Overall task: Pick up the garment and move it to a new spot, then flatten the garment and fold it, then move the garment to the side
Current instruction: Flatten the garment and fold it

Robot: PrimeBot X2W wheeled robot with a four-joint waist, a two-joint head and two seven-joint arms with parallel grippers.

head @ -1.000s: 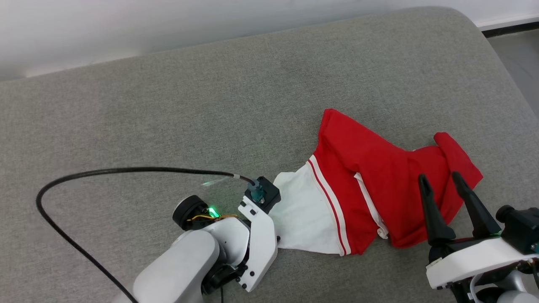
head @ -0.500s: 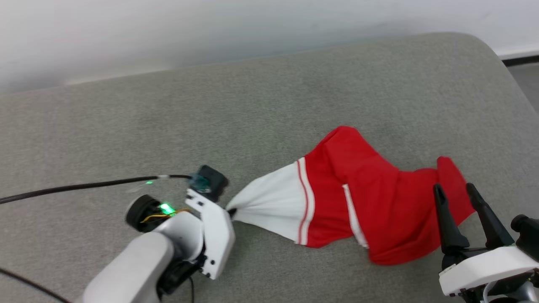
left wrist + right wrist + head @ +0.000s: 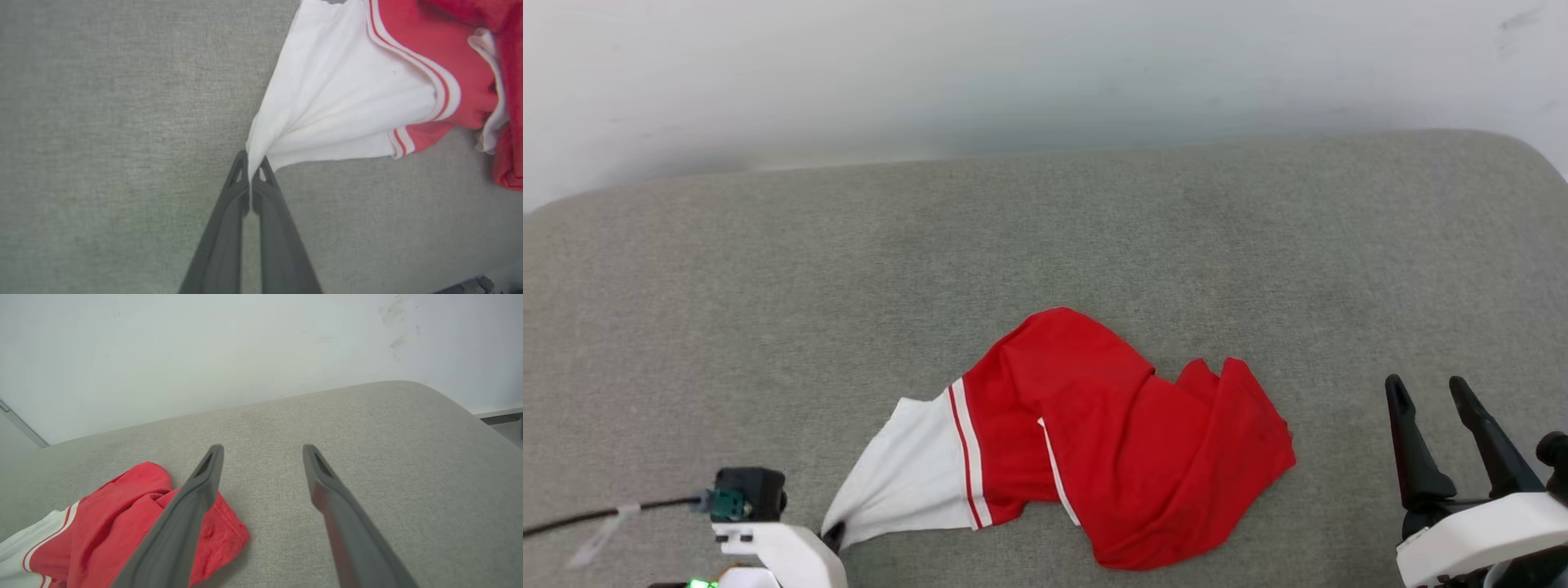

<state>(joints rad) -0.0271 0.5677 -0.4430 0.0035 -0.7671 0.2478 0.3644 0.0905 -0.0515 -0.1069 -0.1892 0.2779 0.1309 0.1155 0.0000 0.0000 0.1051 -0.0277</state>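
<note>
Red-and-white jersey-knit T-shirt (image 3: 1143,457) on a heathered grey woven-fabric cushion (image 3: 849,269)
The shirt's body is solid red; its short sleeve (image 3: 907,482) is plain white, edged by a white band (image 3: 968,457) with a thin red stripe. The left gripper (image 3: 250,163) and right gripper (image 3: 1426,385) have matte charcoal fingers (image 3: 192,506) on white casings. The smooth painted wall (image 3: 1013,73) is off-white with faint grey scuffs.

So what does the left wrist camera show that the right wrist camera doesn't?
Left wrist: the left gripper shut on the tip of a white sleeve. Right wrist: the right gripper, open with nothing between its fingers, and a pale wall behind. Both: the red shirt lying on the grey cushion.
</note>
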